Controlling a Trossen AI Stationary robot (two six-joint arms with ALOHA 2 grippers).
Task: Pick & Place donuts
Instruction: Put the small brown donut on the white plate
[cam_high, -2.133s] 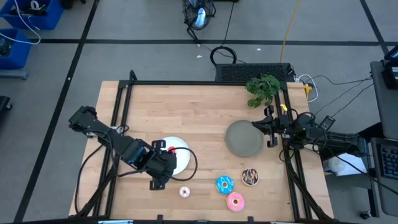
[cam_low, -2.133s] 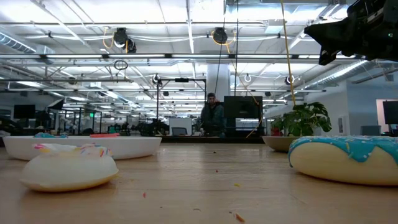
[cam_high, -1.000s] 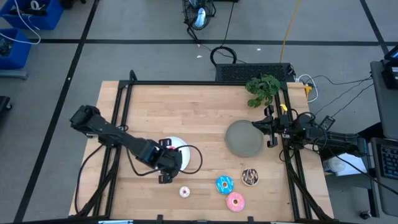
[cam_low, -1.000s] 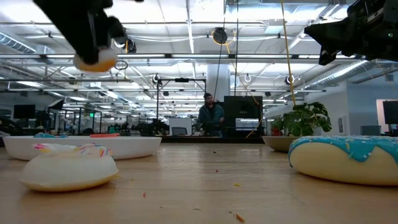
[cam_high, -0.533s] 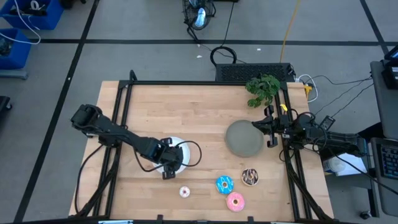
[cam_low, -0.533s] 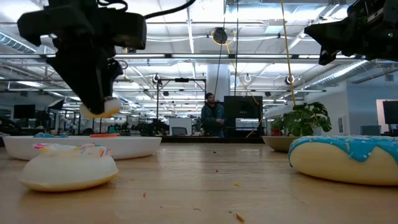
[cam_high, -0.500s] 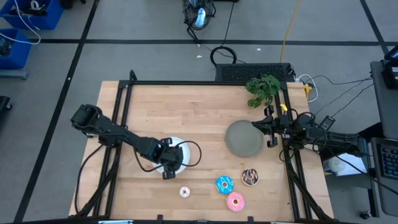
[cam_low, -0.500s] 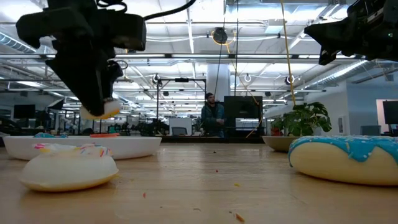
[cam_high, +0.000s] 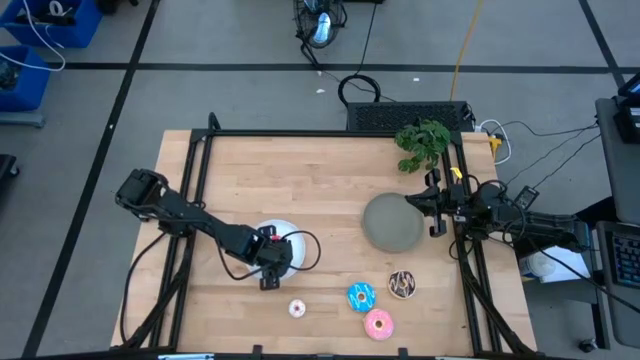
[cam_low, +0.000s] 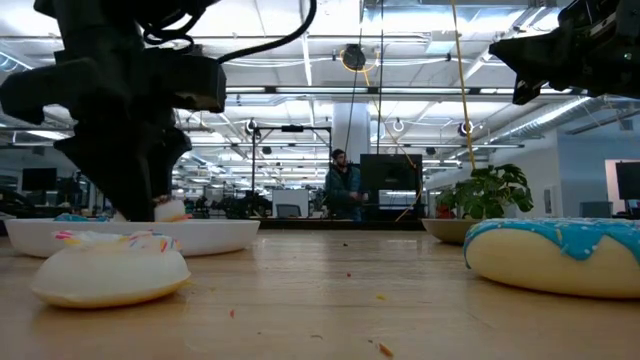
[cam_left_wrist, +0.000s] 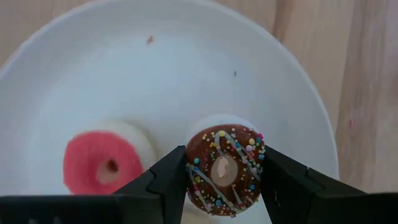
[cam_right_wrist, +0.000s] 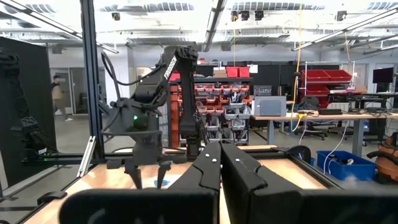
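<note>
Chocolate-iced small donut (cam_left_wrist: 224, 169) with sprinkles is clamped in the left end effector (cam_left_wrist: 222, 180), low over the white plate (cam_left_wrist: 298, 106) beside a red donut (cam_left_wrist: 99, 163). Right end effector (cam_right_wrist: 220, 163), fingers closed on nothing, waits at the counter's (cam_high: 300, 180) right edge.

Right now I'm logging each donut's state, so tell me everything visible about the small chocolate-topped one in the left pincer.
The small chocolate-topped donut is a toy ring with dark brown icing, pale streaks and coloured sprinkles over a whitish base. It is clamped at both sides by the left pincer, iced face toward the wrist camera, just above the white plate. Whether it touches the plate cannot be told. A red-iced donut lies on the plate beside it.
</note>
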